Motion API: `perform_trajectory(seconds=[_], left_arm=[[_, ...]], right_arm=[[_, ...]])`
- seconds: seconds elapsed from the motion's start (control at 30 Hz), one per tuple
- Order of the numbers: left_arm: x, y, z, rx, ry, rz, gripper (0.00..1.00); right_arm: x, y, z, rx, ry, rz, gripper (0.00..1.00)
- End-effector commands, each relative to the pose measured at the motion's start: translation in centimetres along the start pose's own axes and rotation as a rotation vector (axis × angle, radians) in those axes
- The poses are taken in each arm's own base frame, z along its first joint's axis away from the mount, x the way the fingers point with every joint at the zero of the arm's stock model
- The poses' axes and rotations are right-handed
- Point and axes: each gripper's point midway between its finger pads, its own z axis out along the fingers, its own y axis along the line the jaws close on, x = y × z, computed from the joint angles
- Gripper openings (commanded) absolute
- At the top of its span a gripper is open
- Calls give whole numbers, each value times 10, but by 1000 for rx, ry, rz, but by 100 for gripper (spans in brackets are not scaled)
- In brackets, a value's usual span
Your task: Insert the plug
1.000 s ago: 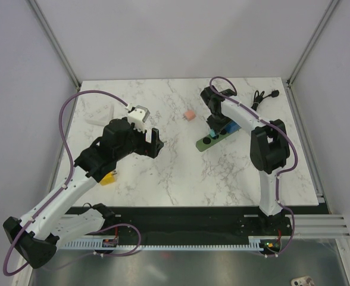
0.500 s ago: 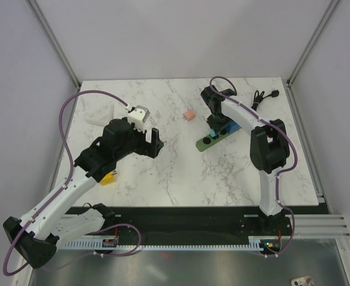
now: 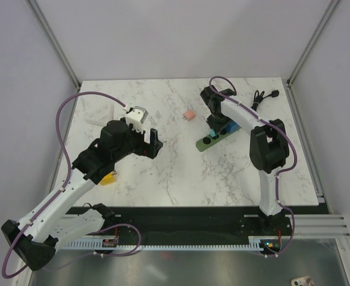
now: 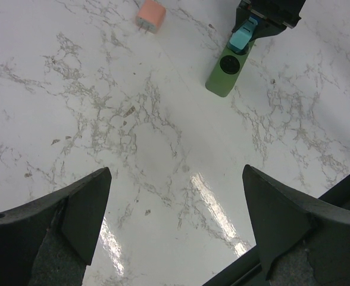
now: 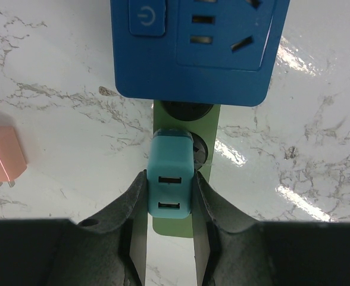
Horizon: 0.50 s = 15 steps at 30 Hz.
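My right gripper (image 5: 170,189) is shut on a teal USB charger plug (image 5: 170,174), holding it over a round socket of the green power strip (image 5: 174,225). The plug's two USB ports face the camera. A blue socket block (image 5: 196,47) sits on the strip just beyond the plug. In the top view the right gripper (image 3: 213,127) is over the green strip (image 3: 213,140). My left gripper (image 4: 175,226) is open and empty above bare marble; in the top view the left gripper (image 3: 152,143) is left of centre. The plug and strip (image 4: 228,68) show at the top of the left wrist view.
A pink charger (image 3: 189,115) lies on the marble left of the strip, also in the right wrist view (image 5: 2,156). A black cable (image 3: 259,98) lies at the back right. A yellow block (image 3: 108,178) and a white object (image 3: 100,113) are on the left.
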Motion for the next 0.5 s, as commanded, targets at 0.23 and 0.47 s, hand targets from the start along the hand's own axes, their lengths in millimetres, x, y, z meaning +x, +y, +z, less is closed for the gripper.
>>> perform_trajectory(seconds=[0.23,0.47], left_arm=[[-12,3,-2,-20,-61,0,98],[-13,2,-2,-16,-65,-1,99]], right_arm=[[27,-52,80,227,56,-72,2],[8,-50,63,194,39,-57,21]])
